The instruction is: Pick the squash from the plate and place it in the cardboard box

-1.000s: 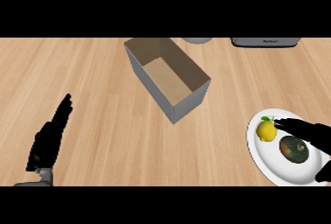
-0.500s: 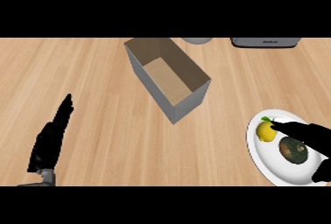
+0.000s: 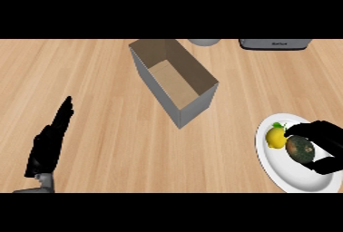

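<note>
At the near right, on a round white plate (image 3: 295, 179): a dark green, mottled oval squash (image 3: 301, 149), by the look of it not yet lifted. Wrapped from the right by the black right hand (image 3: 330, 144), with fingers (image 3: 305, 129) curled over the far end and round the near side, so closed about the squash rather than spread. Just left of it on the same plate, close or touching, a small yellow lemon-like fruit (image 3: 275, 137) with a green tip.

Probably hard-skinned and stiff, fairly heavy for its bulk, and smooth enough to slide. Unlikely to be harmed by a squeeze, but with little give to help the hold. Best taken across the thick middle, on opposite flanks, clear of the yellow fruit.

Long axis near to far, with the far end leaning slightly left, lying flat on the plate. Impossible to tell stem end from blossom end.

Well to the left and farther off, on the light wooden counter (image 3: 100, 81): an open brown cardboard box (image 3: 175, 84), tall-walled, mouth upward, set askew. Worth turning the squash in line with the box's long side before lowering.

At the near left, the black left hand (image 3: 48, 142), fingers straight, resting and holding nothing.
</note>
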Available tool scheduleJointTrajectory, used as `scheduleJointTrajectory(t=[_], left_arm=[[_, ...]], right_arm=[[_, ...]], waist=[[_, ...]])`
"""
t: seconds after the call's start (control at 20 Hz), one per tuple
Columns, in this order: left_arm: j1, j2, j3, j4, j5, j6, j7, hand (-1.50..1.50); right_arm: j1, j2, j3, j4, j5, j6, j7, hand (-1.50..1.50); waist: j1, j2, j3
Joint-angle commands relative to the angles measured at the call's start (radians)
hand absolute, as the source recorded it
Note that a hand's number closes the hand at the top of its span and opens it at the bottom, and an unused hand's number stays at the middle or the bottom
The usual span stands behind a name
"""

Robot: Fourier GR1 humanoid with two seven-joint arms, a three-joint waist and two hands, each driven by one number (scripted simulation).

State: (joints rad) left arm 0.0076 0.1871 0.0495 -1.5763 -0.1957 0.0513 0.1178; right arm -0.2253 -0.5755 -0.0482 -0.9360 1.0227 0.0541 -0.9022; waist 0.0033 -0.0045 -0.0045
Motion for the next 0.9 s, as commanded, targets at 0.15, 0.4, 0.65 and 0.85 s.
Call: scheduleJointTrajectory(t=[0.15, 0.4, 0.65, 0.85], left_arm=[[-0.003, 0.017, 0.022, 0.002, 0.016, -0.024, -0.026, 0.00], [-0.008, -0.011, -0.010, 0.018, -0.010, -0.007, -0.014, 0.00], [0.008, 0.001, 0.014, 0.025, -0.006, -0.011, -0.044, 0.00], [0.046, 0.003, 0.033, -0.008, 0.014, -0.028, -0.039, 0.00]], right_arm=[[-0.039, 0.124, -0.057, -0.014, 0.040, -0.043, 0.357, 1.50], [-0.129, 0.278, -0.070, -0.080, 0.128, -0.041, 0.816, 1.50], [-0.121, 0.280, -0.047, -0.320, 0.162, 0.059, 0.976, 1.50], [-0.053, 0.321, -0.019, -0.513, 0.144, 0.119, 1.033, 1.50]], waist=[[0.003, 0.003, 0.003], [0.004, 0.001, 0.001], [-0.010, -0.001, 0.003], [-0.007, 0.001, 0.004]])
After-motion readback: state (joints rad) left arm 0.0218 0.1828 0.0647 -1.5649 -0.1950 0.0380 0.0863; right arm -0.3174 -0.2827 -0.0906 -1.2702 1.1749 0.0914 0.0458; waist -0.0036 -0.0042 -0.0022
